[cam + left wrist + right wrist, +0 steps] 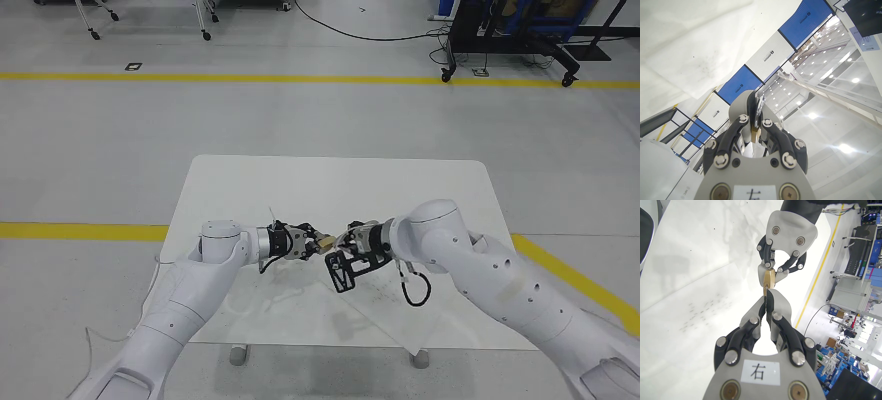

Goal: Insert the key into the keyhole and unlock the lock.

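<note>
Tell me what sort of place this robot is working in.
Probably an industrial workshop or robotics test hall. Yellow lines are marked on the grey floor, blue storage bins stand stacked in the background, and blue and white partition panels stand beyond the white table.

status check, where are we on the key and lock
Left gripper shut on lock, right gripper shut on key, both above the table. Key tip at the keyhole; depth unclear. Nothing in the way.
</note>
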You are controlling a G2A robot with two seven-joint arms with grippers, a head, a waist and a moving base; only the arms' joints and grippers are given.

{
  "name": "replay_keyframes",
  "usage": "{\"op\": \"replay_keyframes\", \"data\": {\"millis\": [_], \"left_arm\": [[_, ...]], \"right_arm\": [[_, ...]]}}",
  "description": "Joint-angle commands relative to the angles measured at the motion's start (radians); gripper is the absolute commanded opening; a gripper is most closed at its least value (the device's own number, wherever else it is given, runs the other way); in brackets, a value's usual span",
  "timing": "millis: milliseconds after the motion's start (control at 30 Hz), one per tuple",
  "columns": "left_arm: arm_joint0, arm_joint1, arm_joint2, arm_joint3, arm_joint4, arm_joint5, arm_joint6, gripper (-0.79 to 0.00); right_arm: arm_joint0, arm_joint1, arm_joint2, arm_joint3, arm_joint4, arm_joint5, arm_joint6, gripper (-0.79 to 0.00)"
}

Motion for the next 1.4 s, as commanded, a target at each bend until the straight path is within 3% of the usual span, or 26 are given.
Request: {"op": "replay_keyframes", "data": {"millis": [0, 733, 1000, 1367], "left_arm": [[0.001, 0.000, -0.001, 0.000, -0.001, -0.001, 0.003, -0.785], [0.008, 0.003, -0.006, -0.015, -0.007, -0.005, 0.026, -0.785], [0.008, 0.003, -0.015, -0.006, -0.048, 0.001, -0.012, -0.785], [-0.002, 0.004, -0.011, 0.010, -0.054, -0.010, -0.060, -0.785]], "right_arm": [[0.004, -0.004, -0.009, -0.003, 0.001, 0.000, 0.016, -0.785], [0.050, -0.040, -0.070, -0.014, 0.071, 0.000, 0.137, -0.785], [0.016, -0.017, 0.024, 0.002, 0.095, 0.000, 0.005, -0.785], [-0.059, 0.028, 0.112, -0.024, 0.004, 0.000, -0.173, -0.785]]}}
